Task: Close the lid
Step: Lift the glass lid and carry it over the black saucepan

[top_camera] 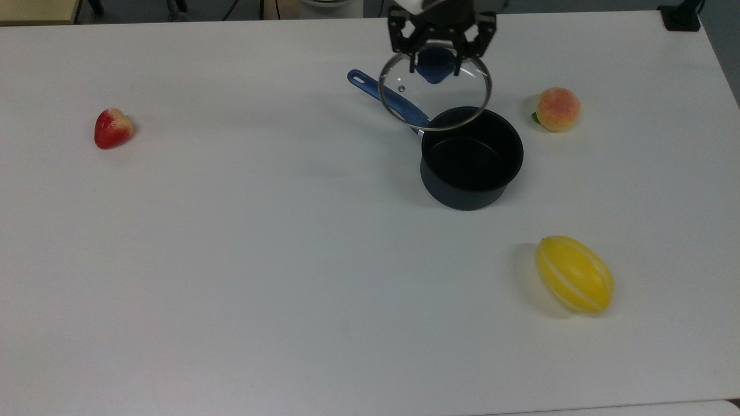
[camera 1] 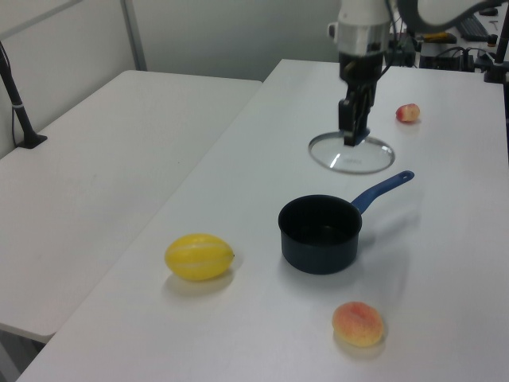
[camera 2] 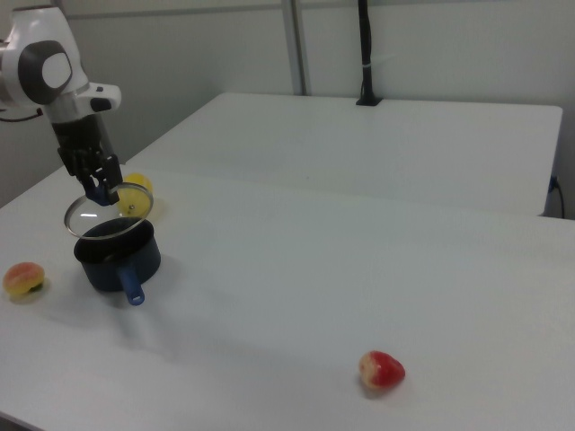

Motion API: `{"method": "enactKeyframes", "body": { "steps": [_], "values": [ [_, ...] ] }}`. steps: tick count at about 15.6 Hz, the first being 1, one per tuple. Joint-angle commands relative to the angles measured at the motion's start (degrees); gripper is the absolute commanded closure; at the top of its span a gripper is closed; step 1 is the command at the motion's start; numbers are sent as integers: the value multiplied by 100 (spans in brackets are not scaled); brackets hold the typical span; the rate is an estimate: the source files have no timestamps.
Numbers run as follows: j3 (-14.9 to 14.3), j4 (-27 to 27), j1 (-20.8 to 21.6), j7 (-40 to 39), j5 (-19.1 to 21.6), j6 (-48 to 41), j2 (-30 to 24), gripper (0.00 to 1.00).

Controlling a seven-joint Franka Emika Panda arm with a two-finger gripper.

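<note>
The lid (top_camera: 435,95), a clear glass disc with a metal rim and a blue knob, hangs in the air with my gripper (top_camera: 437,62) shut on its knob. In the top view it overlaps the far rim of the dark saucepan (top_camera: 471,157) and part of the blue handle (top_camera: 386,99). The left view has the lid (camera 1: 351,152) held above the table behind the saucepan (camera 1: 320,233), under the gripper (camera 1: 351,137). In the right view the lid (camera 2: 108,212) floats level just above the saucepan (camera 2: 117,254), held by the gripper (camera 2: 101,190).
On the white table (top_camera: 289,260) lie a strawberry (top_camera: 113,127) at the top view's left, a peach (top_camera: 557,108) right of the pan and a yellow melon (top_camera: 574,274) nearer the front right. The saucepan's handle points to the top view's upper left.
</note>
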Motion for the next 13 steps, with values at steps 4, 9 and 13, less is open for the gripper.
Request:
{"method": "enactKeyframes", "body": {
  "steps": [4,9,13],
  "values": [
    [-29,699,554,440,-452,-119,1035,100],
    [-29,972,686,853,-619,-67,1458,100],
    [-29,990,713,853,-628,100,1511,100]
  ]
}}
